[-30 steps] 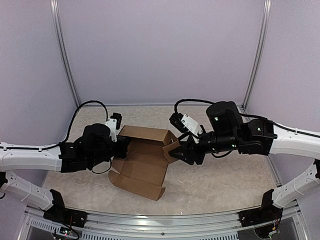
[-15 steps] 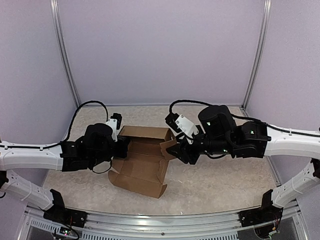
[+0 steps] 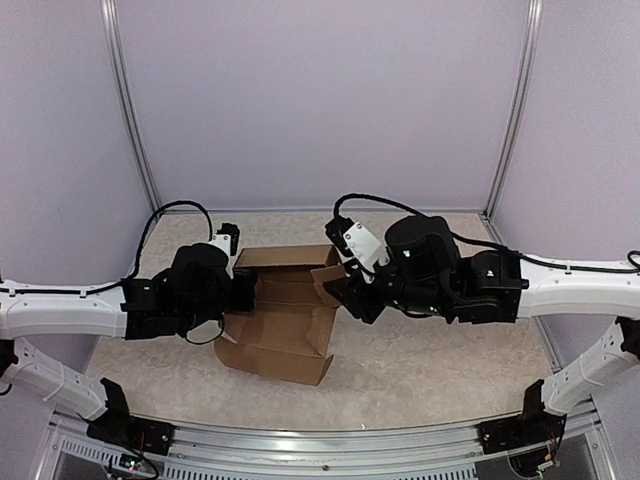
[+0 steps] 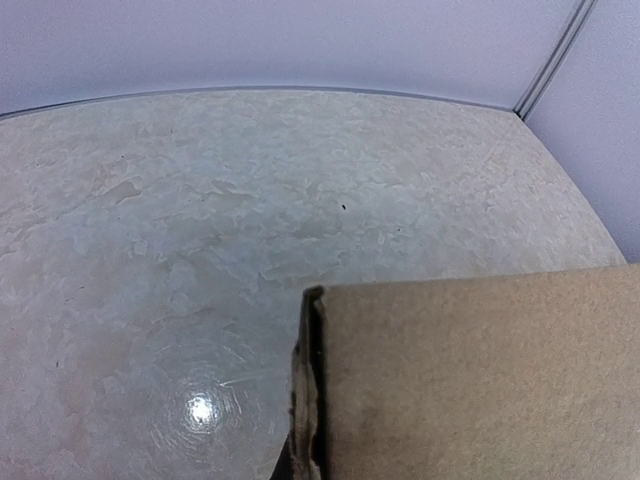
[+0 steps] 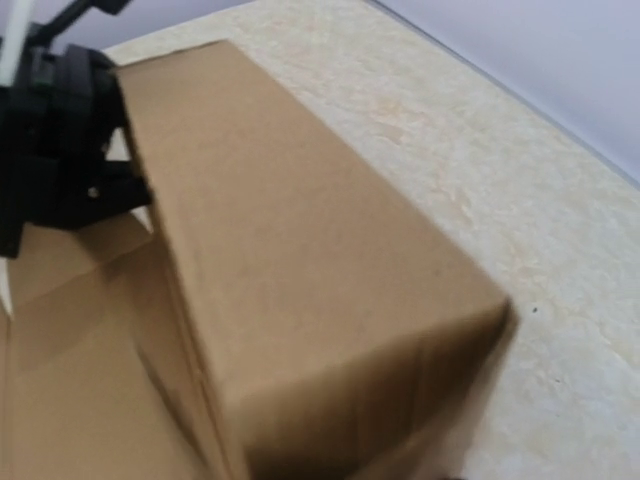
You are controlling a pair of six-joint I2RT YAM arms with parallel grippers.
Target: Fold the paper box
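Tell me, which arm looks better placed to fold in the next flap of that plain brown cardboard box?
Probably the right: the right gripper sits against the cardboard box's right-end flap, while the left gripper is at the opposite end, apparently steadying it.

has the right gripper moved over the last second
Yes. The right gripper has shifted left, away from the back-right corner post, and the right end of the paper box has gone left with it.

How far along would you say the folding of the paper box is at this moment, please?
Roughly midway. Done: the paper box has its far wall raised into a long trough. In hand: the left gripper and right gripper meet its two ends; whether the fingers clamp is hidden. Left: the wide near flap hangs open above the table, unclosed.
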